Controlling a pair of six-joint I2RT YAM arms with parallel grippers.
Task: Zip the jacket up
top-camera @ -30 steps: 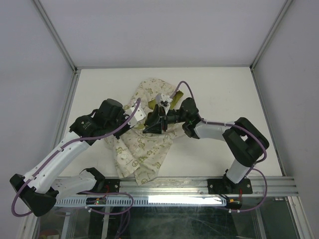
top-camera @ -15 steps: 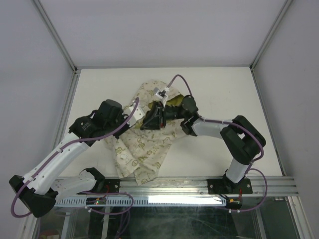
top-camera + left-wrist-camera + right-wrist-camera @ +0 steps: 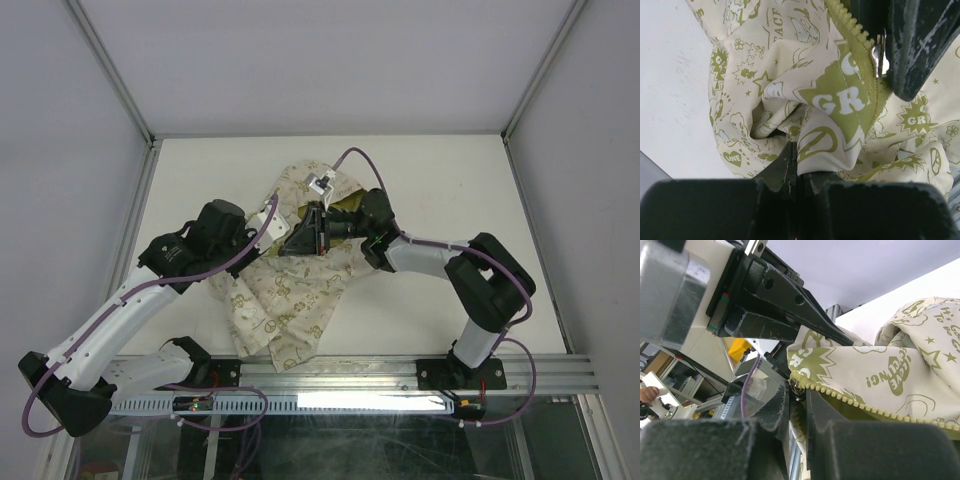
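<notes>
The cream jacket (image 3: 285,290) with olive-green prints lies crumpled at the table's middle. My left gripper (image 3: 272,228) is shut on a fold of the jacket (image 3: 820,145) close to the zipper's end; its fingertips (image 3: 790,155) pinch the cloth. My right gripper (image 3: 300,240) meets it from the right and is shut on the zipper slider (image 3: 799,389). The olive zipper teeth (image 3: 865,407) run off to the right. In the left wrist view the metal slider (image 3: 879,56) sits between the zipper teeth (image 3: 852,32) and a dark right finger (image 3: 920,45). A bit of olive lining (image 3: 350,203) shows.
The white table (image 3: 450,190) is walled by grey panels on three sides. A metal rail (image 3: 380,375) with both arm bases runs along the near edge. The left gripper's body (image 3: 770,295) fills the upper left of the right wrist view.
My right gripper has slid a little up and away with the zipper slider, covering more of the olive lining. The left gripper has held its place on the cloth.
</notes>
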